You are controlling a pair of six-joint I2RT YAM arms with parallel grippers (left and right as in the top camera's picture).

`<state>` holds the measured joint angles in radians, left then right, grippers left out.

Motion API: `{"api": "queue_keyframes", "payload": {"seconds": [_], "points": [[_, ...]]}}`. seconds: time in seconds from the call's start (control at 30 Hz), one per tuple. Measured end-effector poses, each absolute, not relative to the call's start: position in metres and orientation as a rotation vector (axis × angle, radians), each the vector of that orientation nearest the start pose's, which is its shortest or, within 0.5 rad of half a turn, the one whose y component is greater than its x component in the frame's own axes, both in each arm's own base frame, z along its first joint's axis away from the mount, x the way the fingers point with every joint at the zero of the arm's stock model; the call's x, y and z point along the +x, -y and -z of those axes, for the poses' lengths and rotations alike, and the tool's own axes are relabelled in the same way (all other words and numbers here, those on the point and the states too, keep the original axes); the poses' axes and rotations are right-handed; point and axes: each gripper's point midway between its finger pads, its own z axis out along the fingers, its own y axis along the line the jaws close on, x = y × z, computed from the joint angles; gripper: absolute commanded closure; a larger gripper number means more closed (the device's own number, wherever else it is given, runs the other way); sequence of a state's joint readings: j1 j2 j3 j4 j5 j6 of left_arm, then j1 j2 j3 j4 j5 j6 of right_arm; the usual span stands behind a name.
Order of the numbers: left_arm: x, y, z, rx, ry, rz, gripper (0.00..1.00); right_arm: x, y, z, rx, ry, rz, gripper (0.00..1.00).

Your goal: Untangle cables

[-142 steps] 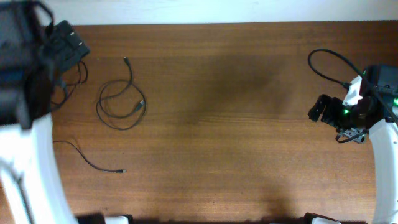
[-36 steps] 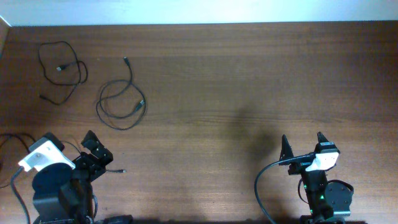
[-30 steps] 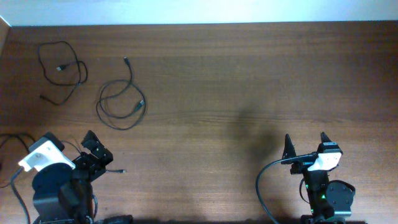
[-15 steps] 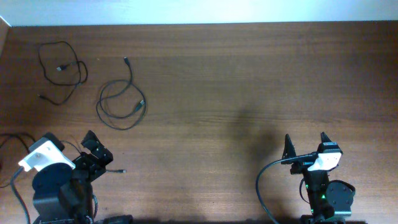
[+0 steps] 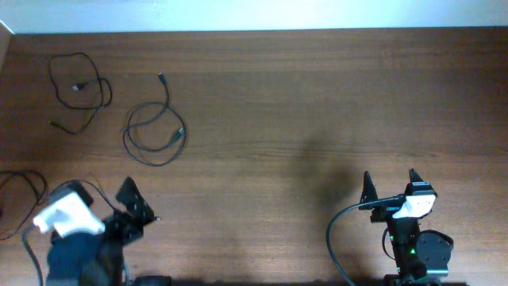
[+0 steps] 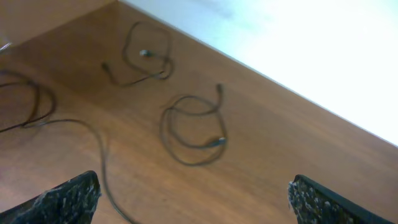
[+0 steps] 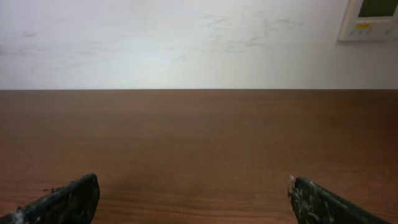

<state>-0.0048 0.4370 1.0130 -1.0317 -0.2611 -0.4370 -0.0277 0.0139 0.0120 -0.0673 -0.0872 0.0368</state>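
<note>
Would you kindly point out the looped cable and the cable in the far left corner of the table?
looped cable [image 5: 125, 141]: overhead view, left edge of its big loop.
corner cable [image 5: 76, 87]: overhead view, plug end inside its coil.

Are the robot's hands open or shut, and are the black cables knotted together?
left gripper: open, holding nothing.
right gripper: open, holding nothing.
coiled cable: loose loops, apart from the others.
corner cable: loosely looped, lying alone.
long cable: lying in a long curve near the left gripper, not gripped.
</note>
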Motion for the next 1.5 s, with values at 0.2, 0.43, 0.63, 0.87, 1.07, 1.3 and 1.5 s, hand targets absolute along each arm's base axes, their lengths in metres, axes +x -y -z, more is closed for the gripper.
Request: {"api": "queue_keyframes", "payload": {"seconds": [0.2,0.43,0.63,0.87,1.07,1.3,1.5], "points": [[0.127,-0.04,-0.294,-0.558,-1.753,0.088,0.01,0.246,-0.008,-0.16,-0.016,-1.638,-0.077,0.02],[0.151,-0.04,-0.264,-0.465,-1.707,0.033,0.01,0.246,-0.008,-0.16,-0.019,-1.639,-0.073,0.02],[0.215,-0.022,-0.232,-0.212,-1.621,0.004,0.01,0.246,-0.008,-0.16,-0.02,-1.638,-0.072,0.02],[0.246,-0.004,-0.16,-0.058,-1.643,0.031,0.01,0.246,-0.008,-0.16,-0.021,-1.638,-0.07,0.02],[0.246,0.004,-0.159,0.126,-1.64,-0.069,0.01,0.246,-0.008,-0.16,-0.021,-1.638,-0.07,0.02],[0.246,0.006,-0.159,0.11,-1.64,-0.039,0.01,0.246,-0.008,-0.16,-0.021,-1.638,-0.07,0.01],[0.246,0.005,-0.159,0.053,-1.643,0.001,0.01,0.246,-0.008,-0.16,-0.022,-1.638,-0.07,0.02]]}}
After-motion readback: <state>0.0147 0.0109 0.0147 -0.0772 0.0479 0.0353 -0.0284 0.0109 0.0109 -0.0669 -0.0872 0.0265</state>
